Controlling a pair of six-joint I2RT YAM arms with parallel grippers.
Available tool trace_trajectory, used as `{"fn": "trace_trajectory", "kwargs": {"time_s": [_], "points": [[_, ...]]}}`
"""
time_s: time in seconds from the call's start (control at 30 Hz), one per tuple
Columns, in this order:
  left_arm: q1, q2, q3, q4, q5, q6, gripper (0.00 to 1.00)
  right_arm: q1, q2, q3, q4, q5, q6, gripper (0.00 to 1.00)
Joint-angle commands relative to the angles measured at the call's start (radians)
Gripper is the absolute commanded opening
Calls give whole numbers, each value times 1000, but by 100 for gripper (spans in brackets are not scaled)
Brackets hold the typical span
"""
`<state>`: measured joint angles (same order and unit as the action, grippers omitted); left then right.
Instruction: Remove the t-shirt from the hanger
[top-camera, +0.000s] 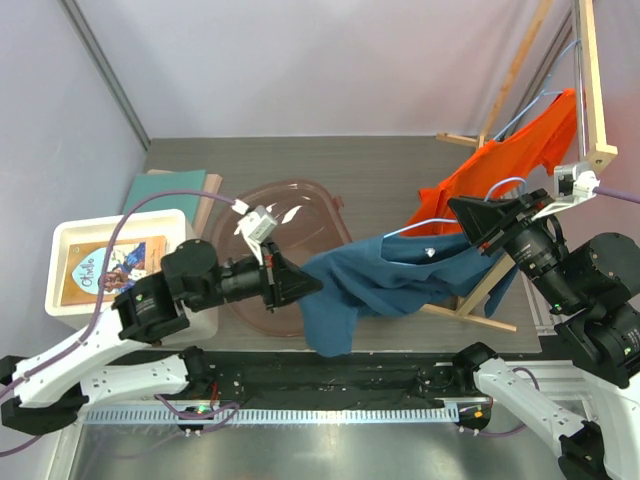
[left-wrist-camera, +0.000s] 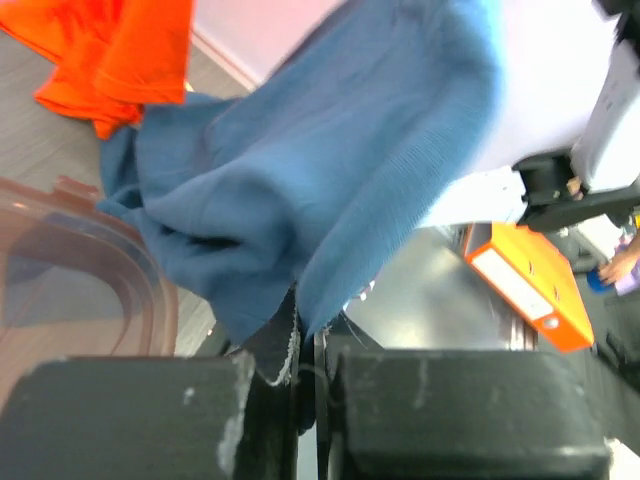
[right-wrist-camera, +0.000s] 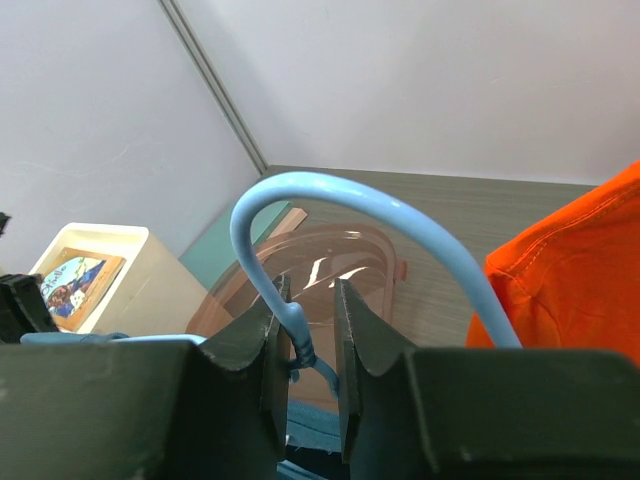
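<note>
Grey wood-grain surface (top-camera: 400, 160), bearing: clear pinkish tub (top-camera: 290, 184), white bin (top-camera: 120, 220), teal book (top-camera: 175, 186), wooden rack (top-camera: 597, 90).

Over on the left, a picture card (top-camera: 110, 272) lies in the white box (top-camera: 70, 235). There's blue cursive lettering on a white patch at its near-left corner. The first letter looks like an O, and the rest is too small to read. The right wrist view catches the same card (right-wrist-camera: 75, 285), but no lettering comes through.

Now the orange binder (left-wrist-camera: 525, 285) in the left wrist view: there's a white label (left-wrist-camera: 512, 282) along its spine, with nothing legible on it.

A small white neck tag (top-camera: 430, 251) shows on the blue t-shirt (top-camera: 390, 285), but it's unreadable. No numbers or brands can be read anywhere.
</note>
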<state>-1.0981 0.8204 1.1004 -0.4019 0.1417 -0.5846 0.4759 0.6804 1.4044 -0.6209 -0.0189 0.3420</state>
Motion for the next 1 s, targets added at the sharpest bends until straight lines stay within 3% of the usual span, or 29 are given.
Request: {"fn": "trace_trajectory", "kwargs": {"time_s": [0.0,0.27,0.53,0.77,0.97], "points": [[-3,-128,-14,-44,-115,-18,0,4,-15,28,53,48,6,1],[-3,-349,-111,-64,-414,-87,0,3,-28,19,55,63,2,1],[-3,-405,-149,-117,-524,-138,0,4,-47,18,76,99,26,1],[-3,-330,-159,-46,-449,-147,0,4,-41,5,122,47,78,1],[-3,-94,-101,141,-341,-129,0,6,-35,-16,158,-44,150,1]]}}
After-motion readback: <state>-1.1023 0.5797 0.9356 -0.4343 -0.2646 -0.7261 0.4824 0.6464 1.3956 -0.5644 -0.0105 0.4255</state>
